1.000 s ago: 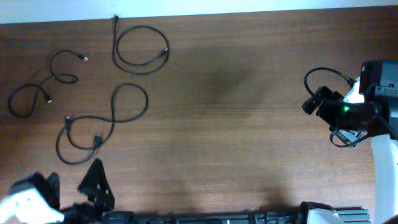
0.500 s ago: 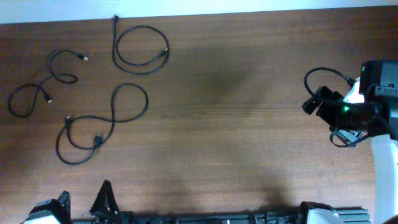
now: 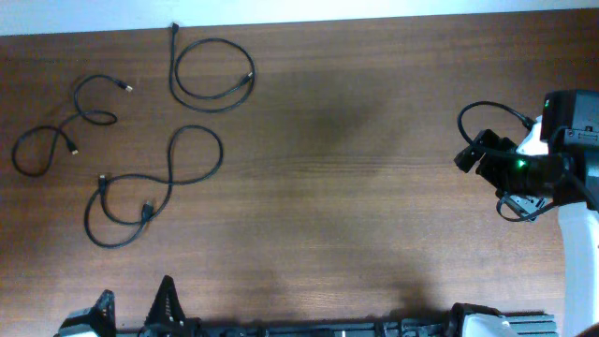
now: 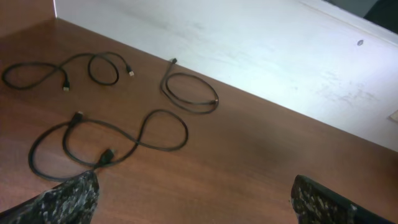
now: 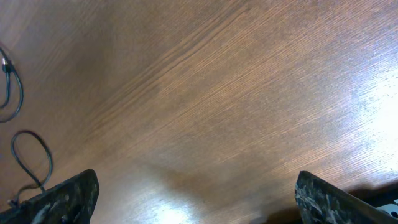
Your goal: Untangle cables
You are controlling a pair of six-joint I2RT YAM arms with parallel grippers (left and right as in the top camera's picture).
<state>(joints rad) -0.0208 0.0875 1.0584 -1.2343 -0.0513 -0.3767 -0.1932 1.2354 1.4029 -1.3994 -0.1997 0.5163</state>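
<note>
Brown wooden table [image 3: 356,187], your three black cables [image 3: 147,212] lying separate on its far-left part, none touching, your left fingers [image 4: 62,199] spread wide at the near-left edge, holding nothing, your right fingers [image 5: 62,196] equally wide, empty, at the right

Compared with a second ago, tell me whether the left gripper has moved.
Yes: the left gripper drew back toward the frame's bottom, away from the figure-eight cable.

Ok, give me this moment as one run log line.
cables: three, lying apart, none held | left hand: open, empty | right hand: open, empty
</note>
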